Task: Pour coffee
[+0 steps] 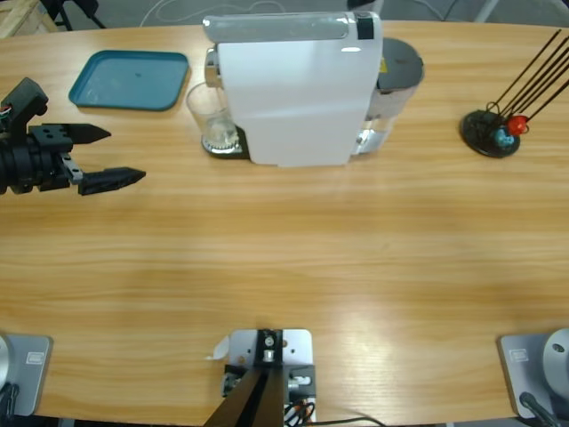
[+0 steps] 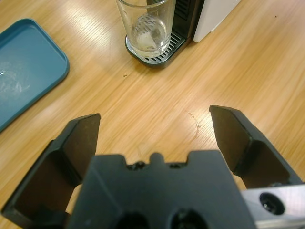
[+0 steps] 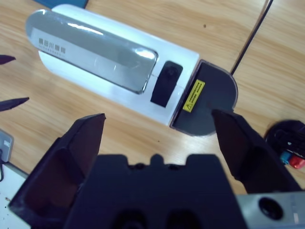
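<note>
A clear glass tumbler (image 1: 213, 116) (image 2: 147, 26) stands upright on the black drip tray (image 2: 157, 55) at the left end of the white coffee machine (image 1: 293, 89) (image 3: 114, 62). Its bottom looks clear; no dark coffee shows in it. My left gripper (image 1: 124, 155) (image 2: 155, 117) hovers open and empty over the table's left side, pointing toward the glass from some way off. My right gripper (image 3: 158, 117) is open and empty, looking down on the machine's top from above; it does not show in the high view.
A teal tray (image 1: 132, 80) (image 2: 24, 67) lies at the back left, beside the glass. The machine's grey tank lid (image 1: 400, 67) (image 3: 209, 100) is at its right end. A black base with thin sticks (image 1: 491, 133) (image 3: 286, 138) stands at the far right.
</note>
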`<action>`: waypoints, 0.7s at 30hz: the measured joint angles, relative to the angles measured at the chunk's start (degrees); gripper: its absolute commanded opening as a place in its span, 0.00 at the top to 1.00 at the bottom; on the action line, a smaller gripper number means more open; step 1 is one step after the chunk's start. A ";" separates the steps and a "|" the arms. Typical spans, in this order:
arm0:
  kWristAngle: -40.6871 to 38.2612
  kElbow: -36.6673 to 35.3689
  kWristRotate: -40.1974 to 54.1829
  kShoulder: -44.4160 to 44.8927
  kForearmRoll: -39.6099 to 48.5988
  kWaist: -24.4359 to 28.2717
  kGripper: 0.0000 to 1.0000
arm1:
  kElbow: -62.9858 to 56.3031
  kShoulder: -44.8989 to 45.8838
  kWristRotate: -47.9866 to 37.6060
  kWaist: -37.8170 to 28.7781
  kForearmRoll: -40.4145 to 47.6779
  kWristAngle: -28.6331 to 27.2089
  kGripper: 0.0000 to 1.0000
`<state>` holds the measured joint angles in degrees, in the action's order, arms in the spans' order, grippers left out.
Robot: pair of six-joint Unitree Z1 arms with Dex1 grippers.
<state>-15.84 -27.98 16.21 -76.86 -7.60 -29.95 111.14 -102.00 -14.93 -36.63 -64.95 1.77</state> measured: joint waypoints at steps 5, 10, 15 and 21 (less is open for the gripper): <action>0.00 0.00 0.00 -0.06 -0.03 0.00 0.00 | -8.55 10.05 0.00 -0.78 0.23 0.03 0.00; 0.00 -0.06 0.00 -1.41 -0.04 0.00 0.00 | -25.08 24.56 3.75 -1.74 4.15 3.24 0.00; -0.09 -0.22 0.00 -2.18 -0.04 -0.88 0.00 | -50.80 38.74 7.06 -4.96 23.12 3.90 0.00; -0.33 -0.23 -1.16 0.35 -0.04 -1.62 0.00 | -66.46 45.43 17.93 -5.41 37.25 3.37 0.00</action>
<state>-16.17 -28.21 15.05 -76.51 -7.64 -31.57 44.69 -56.57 3.00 -42.04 -27.69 5.14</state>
